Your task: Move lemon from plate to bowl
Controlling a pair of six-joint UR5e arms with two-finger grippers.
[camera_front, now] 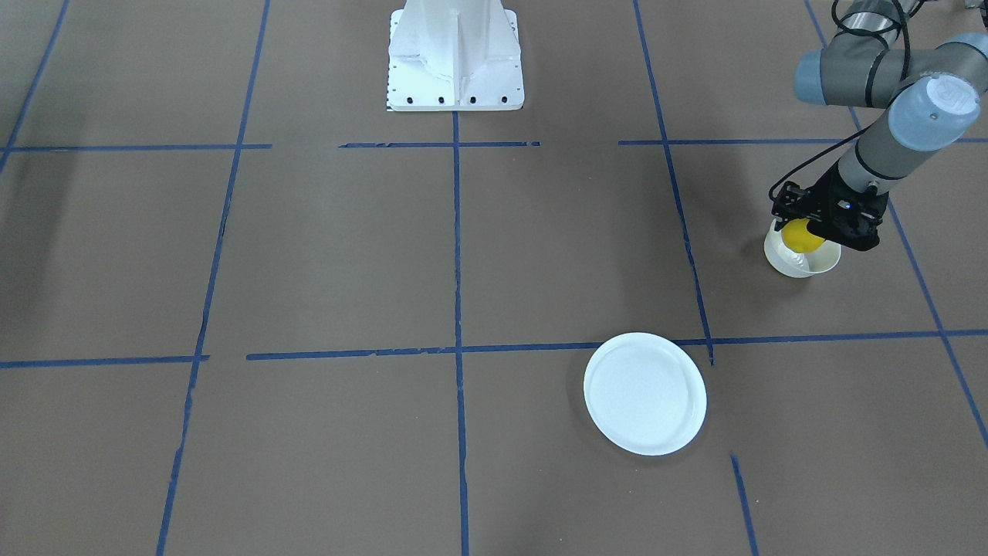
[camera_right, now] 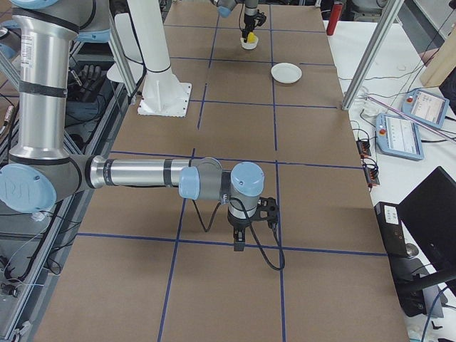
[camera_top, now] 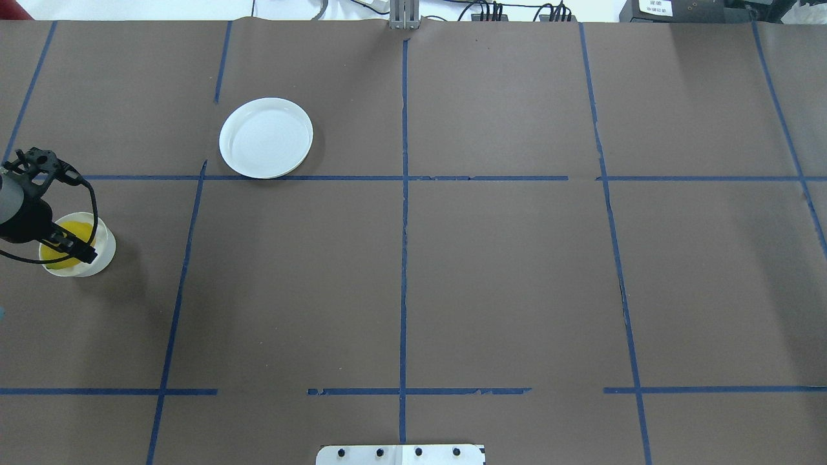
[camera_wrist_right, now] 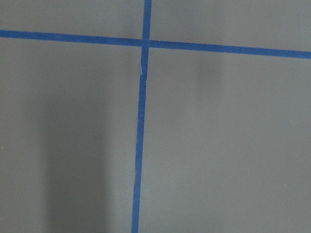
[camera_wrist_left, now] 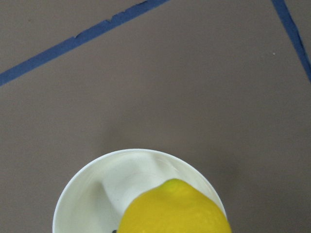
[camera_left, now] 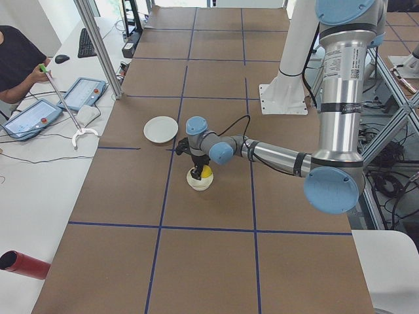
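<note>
- Hovering at the far left of the overhead view, the left gripper (camera_top: 70, 247) has its two fingers closed across the small bright yellow oval lemon (camera_top: 74, 229), which is poised right over the small deep thin-walled white bowl (camera_top: 107, 248)
- That lemon looks firm, light and smooth-skinned, so I'd say it could slip or roll; pinching across its narrow middle seems the safest hold
- The bowl looks flimsy and could tip or skid if nudged
- Further right, the flat round white disposable plate (camera_top: 266, 137) lies bare on the brown paper-covered table (camera_top: 504, 278), well apart from the bowl
- Far right, the right gripper (camera_right: 239, 242) points down at the table; whether it is open or closed I cannot tell
</note>
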